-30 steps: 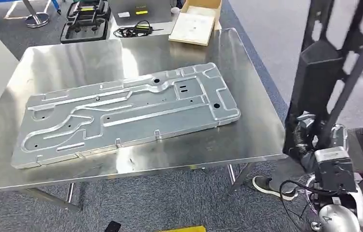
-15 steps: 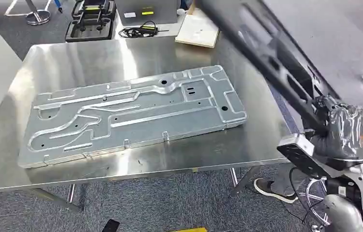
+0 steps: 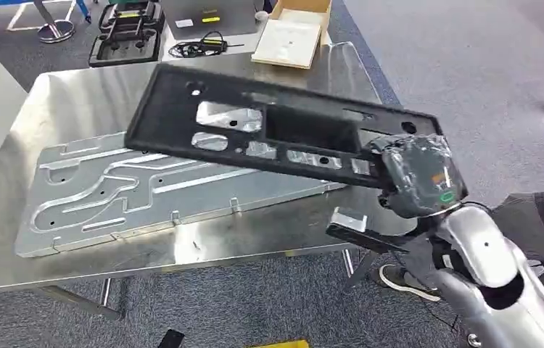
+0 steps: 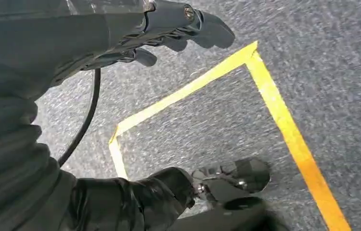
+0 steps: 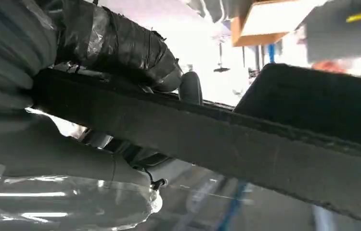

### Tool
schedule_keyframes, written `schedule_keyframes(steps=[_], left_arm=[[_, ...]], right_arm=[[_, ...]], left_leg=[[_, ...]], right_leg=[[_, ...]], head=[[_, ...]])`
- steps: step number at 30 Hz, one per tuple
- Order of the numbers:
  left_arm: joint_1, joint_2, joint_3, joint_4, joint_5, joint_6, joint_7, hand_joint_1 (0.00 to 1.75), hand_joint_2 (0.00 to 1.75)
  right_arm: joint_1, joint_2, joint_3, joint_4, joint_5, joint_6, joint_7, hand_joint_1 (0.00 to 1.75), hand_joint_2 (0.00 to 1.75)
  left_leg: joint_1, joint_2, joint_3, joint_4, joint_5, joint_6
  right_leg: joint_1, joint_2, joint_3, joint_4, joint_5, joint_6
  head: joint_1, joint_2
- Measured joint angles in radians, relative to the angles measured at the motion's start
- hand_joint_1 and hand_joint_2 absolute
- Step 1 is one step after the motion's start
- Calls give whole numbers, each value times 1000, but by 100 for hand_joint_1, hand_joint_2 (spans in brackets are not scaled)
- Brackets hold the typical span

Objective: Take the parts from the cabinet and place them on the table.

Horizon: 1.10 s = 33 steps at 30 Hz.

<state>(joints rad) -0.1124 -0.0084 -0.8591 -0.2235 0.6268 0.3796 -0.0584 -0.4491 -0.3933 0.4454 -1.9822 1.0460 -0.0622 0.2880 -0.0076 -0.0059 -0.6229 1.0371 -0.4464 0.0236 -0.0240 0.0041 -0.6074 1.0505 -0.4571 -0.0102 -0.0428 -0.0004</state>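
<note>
Black frame part (image 3: 269, 130) held above steel table (image 3: 80, 94), long axis running diagonally from near edge at the right hand up toward far left corner of table, roughly level, tilted slightly. Long, flat, matte black, pierced by rectangular cut-outs and small round holes; table surface visible through openings. Right hand (image 3: 418, 174), wrapped in dark tape, clamped on the part's near end; thumb and fingers closed over its edge (image 5: 121, 103) in wrist view. Silver stamped panel (image 3: 167, 192) lying flat on table beneath the part, not touching. Left hand (image 4: 169, 29) hanging over carpet, fingers apart, holding nothing.
</note>
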Motion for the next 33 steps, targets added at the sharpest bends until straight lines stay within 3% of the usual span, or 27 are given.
schedule_keyframes(steps=[1,4,5,6,7,9,10,11,12,14,15,16,17,19,21,22,24,25,26,27,28,30,31,33], left_arm=[[-6,0,0,0,-3,-3,0,0,175],[-21,0,-1,0,-13,-15,7,0,175],[-27,-3,-1,0,-17,-19,8,0,175],[-33,-6,-1,0,-20,-22,9,0,175],[-39,-6,-2,0,-21,-26,10,0,175],[-52,-6,-4,0,-30,-41,10,0,175],[-58,-8,-5,0,-34,-47,11,0,175],[-63,-10,-6,0,-39,-51,13,0,175],[-69,-13,-8,0,-42,-54,16,0,175],[-77,-18,-10,0,-51,-55,24,0,175],[-80,-18,-14,0,-55,-55,28,0,175],[-86,-18,-20,0,-58,-55,30,0,175],[-89,-18,-25,0,-61,-55,33,0,175],[-94,-18,-26,0,-62,-55,33,0,175],[-95,-17,-26,0,-62,-55,29,0,175],[-95,-17,-27,0,-63,-55,27,0,175],[-95,-17,-27,0,-63,-57,26,0,175],[-93,-17,-29,0,-63,-60,23,0,175],[-91,-17,-30,0,-63,-63,21,0,175],[-89,-18,-31,0,-61,-65,19,0,175],[-88,-17,-33,0,-61,-66,16,0,175],[-87,-17,-33,0,-56,-68,5,0,175],[-88,-17,-34,0,-53,-69,2,0,175],[-87,-17,-34,0,-53,-72,-2,0,175]], right_arm=[[-29,6,30,18,0,12,-3,175,175],[-108,40,115,101,-10,47,-35,175,175],[-132,50,141,125,-13,53,-45,175,175],[-148,56,164,147,-20,56,-56,175,175],[-168,68,189,168,-28,63,-70,175,175],[-214,104,254,237,-27,84,-100,175,175],[-231,129,287,281,-27,82,-116,175,175],[-245,156,319,328,-27,71,-130,175,175],[-258,181,349,375,-26,58,-142,175,175],[-283,218,401,463,-24,25,-162,175,175],[-297,232,419,516,-22,6,-172,175,175],[-314,245,434,561,-14,-10,-176,175,175],[-330,263,447,609,-3,-19,-179,175,175],[-343,282,469,696,4,-28,-184,175,175],[-345,286,477,751,1,-27,-187,175,175],[-348,287,478,786,0,-26,-189,175,175],[-350,289,479,833,0,-22,-190,175,175],[-350,289,482,858,1,-20,-190,175,175],[-350,289,487,882,5,-18,-189,175,175],[-350,288,493,904,8,-14,-189,175,175],[-350,288,495,919,11,-10,-189,175,175],[-355,288,495,940,26,2,-186,175,175],[-360,287,495,952,32,8,-185,175,175],[-363,283,495,972,44,18,-183,175,175]], left_leg=[[-5,-1,9,-13,-2,2],[-10,-2,7,-21,3,11],[-1,-1,20,-42,14,17],[0,-1,28,-55,20,19],[2,0,30,-59,22,25],[1,0,29,-58,21,27],[0,0,29,-58,20,29],[0,-1,29,-56,19,29],[1,-2,29,-52,17,27],[5,-9,29,-38,6,19],[6,-11,27,-27,-1,12],[-2,-12,15,-14,-6,5],[0,-13,7,-14,-3,1],[1,-12,8,-16,0,-6],[4,-12,2,-4,-15,-14],[4,-8,-15,37,-41,-22],[11,-6,-93,192,-104,-32],[13,-4,-130,257,-119,-34],[14,-3,-148,279,-113,-35],[16,-2,-145,259,-88,-36],[18,-2,-118,192,-42,-35],[18,-2,-35,15,43,-28],[14,-5,-12,-8,23,-25],[7,-4,-14,-20,23,-18]], right_leg=[[4,1,-4,0,2,5],[-1,-1,-2,-12,9,22],[7,-3,0,-15,7,31],[3,-5,-6,2,-5,29],[4,-5,-28,48,-34,29],[4,-5,-105,202,-98,30],[4,-5,-136,257,-110,32],[4,-5,-145,269,-100,33],[3,-5,-131,235,-66,34],[1,-6,-58,78,26,33],[2,-6,-31,18,30,30],[6,-5,-20,6,20,27],[6,-2,-26,9,17,17],[11,-1,-28,4,17,10],[3,-6,-18,-8,22,0],[2,-6,-17,-10,23,-6],[3,-5,-17,-10,22,-9],[3,-4,-17,-10,21,-10],[3,-3,-16,-10,21,-10],[3,-1,-15,-10,20,-10],[2,2,-13,-10,18,-9],[1,7,-6,-10,14,-2],[5,8,-7,-12,13,4],[2,10,-7,-16,16,16]], head=[[0,0],[-1,0],[2,0],[0,0],[2,0],[4,0],[3,0],[4,0],[4,0],[4,0],[4,0],[6,0],[4,0],[4,0],[5,0],[-3,0],[-3,0],[-2,0],[-3,0],[-2,0],[-2,0],[-3,0],[-1,0],[-1,0]])
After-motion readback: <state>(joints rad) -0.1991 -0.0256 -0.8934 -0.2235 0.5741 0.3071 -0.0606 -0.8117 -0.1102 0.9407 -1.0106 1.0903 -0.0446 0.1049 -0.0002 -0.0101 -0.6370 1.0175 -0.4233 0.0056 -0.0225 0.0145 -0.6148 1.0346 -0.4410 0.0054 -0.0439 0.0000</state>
